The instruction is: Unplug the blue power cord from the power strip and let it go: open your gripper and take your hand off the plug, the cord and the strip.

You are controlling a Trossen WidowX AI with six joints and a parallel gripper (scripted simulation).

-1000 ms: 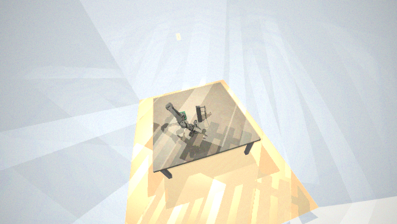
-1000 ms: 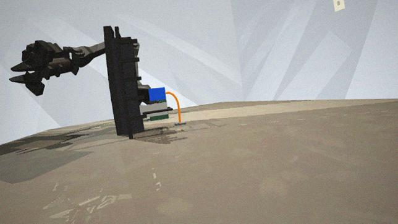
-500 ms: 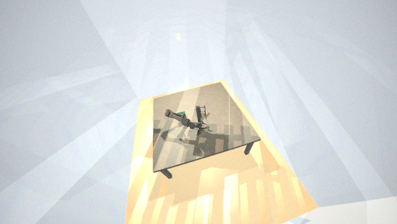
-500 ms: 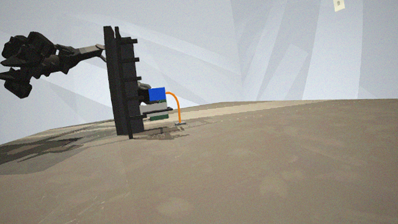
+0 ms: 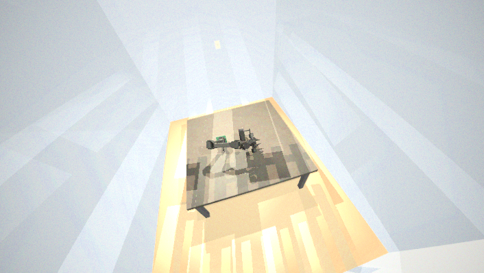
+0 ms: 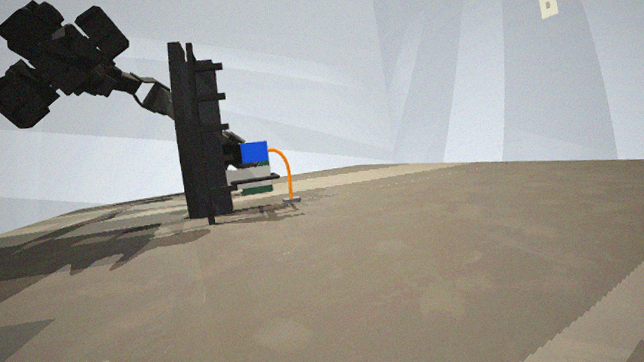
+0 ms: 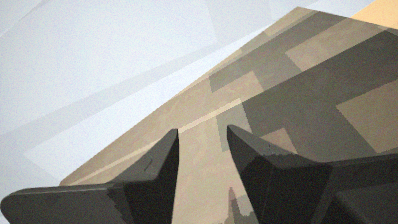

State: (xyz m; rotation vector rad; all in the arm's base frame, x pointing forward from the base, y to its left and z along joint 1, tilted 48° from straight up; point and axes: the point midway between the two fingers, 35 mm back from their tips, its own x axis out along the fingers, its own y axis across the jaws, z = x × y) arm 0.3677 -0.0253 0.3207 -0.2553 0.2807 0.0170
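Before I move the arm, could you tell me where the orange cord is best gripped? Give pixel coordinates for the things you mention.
I'd pinch the upright stretch of the orange cord [image 6: 290, 184], just above its small grey foot [image 6: 291, 200], coming from the side away from the dark rack [image 5: 241, 135] [image 6: 181, 139]: there it runs nearly straight and stands free.

Bare room, kind uncertain: plain pale walls [image 5: 68, 103] [image 6: 302, 43], small wall plate [image 5: 217, 44] [image 6: 548, 5], light tan floor [image 5: 240, 219], dark-legged counter [image 5: 219, 186] [image 6: 374, 279] [image 7: 200, 170] carrying a robot arm [image 5: 223, 145] [image 6: 156, 98], suggested a lab-like test space.
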